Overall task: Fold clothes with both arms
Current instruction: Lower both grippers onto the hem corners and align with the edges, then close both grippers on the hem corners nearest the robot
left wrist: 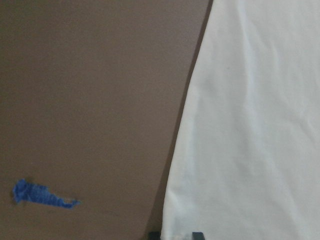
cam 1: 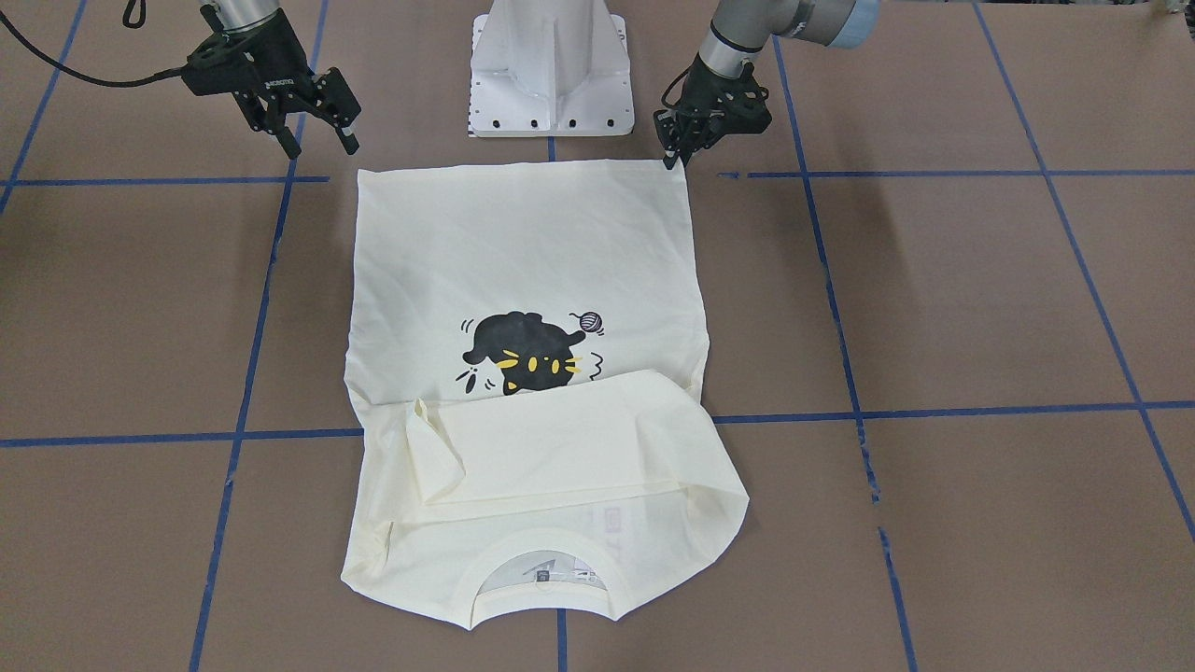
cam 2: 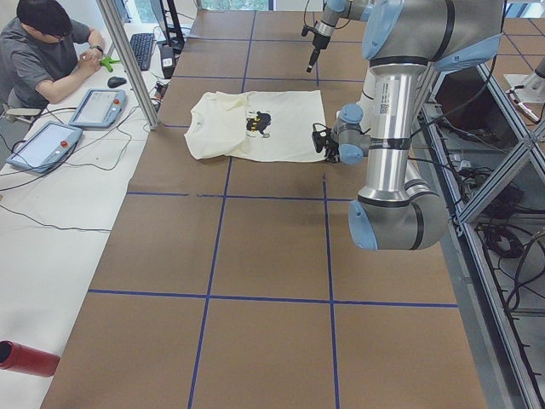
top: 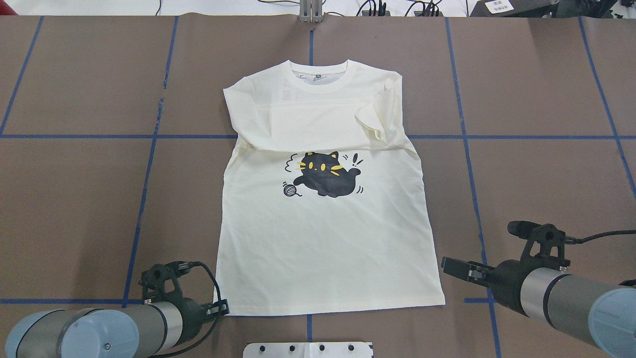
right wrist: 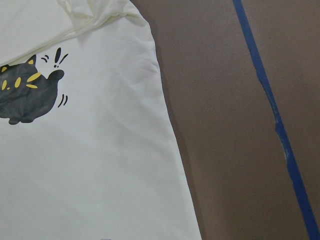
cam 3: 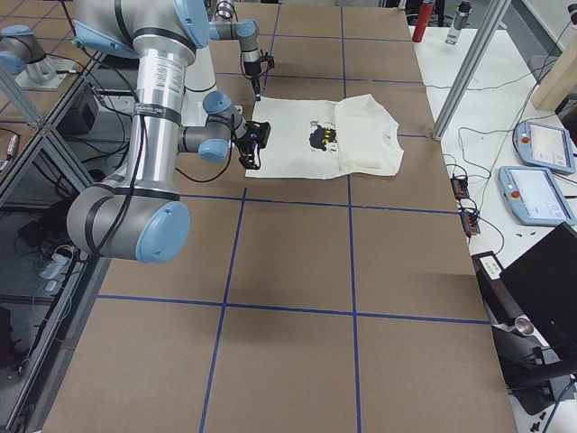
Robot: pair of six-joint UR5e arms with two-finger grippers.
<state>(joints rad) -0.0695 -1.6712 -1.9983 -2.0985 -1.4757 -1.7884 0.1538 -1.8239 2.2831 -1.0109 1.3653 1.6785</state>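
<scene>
Overhead exterior shows one cream shirt [top: 323, 248] flat just beyond my base [top: 308, 349], cat print up, sleeves folded across its chest, blue tape [top: 144, 174] around, and two grippers: left gripper [top: 222, 308] at the hem corner left of base, grip unclear; right gripper [cam 1: 323, 145] right of base, spread, empty.

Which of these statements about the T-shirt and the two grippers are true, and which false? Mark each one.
1. The T-shirt lies with its cat print facing up. True.
2. Its collar lies nearest the robot. False: the hem is nearest; the collar is at the far end.
3. The right gripper grips the hem. False: it is open, clear of the shirt's side.
4. The left gripper is at a hem corner. True.
</scene>
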